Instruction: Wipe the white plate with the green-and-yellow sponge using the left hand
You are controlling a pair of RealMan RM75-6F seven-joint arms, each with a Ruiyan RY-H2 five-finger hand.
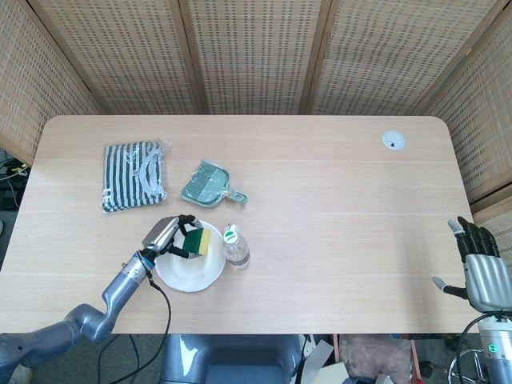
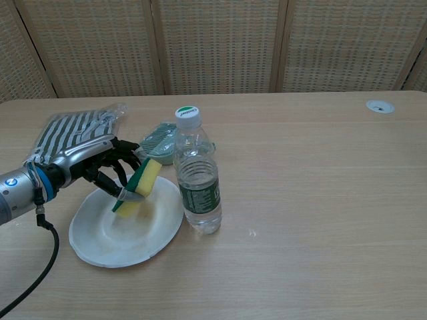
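Observation:
The white plate [image 1: 186, 274] [image 2: 107, 240] lies near the table's front edge, left of the middle. My left hand [image 1: 162, 236] [image 2: 97, 167] grips the green-and-yellow sponge [image 1: 194, 241] [image 2: 141, 185], tilted, with its yellow face pressed onto the plate's far right part, close to the bottle. My right hand [image 1: 478, 268] hangs off the table's right front corner, fingers apart and holding nothing; only the head view shows it.
A clear water bottle [image 1: 234, 247] [image 2: 196, 177] with a white cap stands right beside the plate. A green dustpan [image 1: 208, 184] [image 2: 157, 141] lies just behind it. A striped cloth in plastic [image 1: 133, 174] [image 2: 70, 132] sits at the back left. A round grommet [image 1: 393, 141] is far right.

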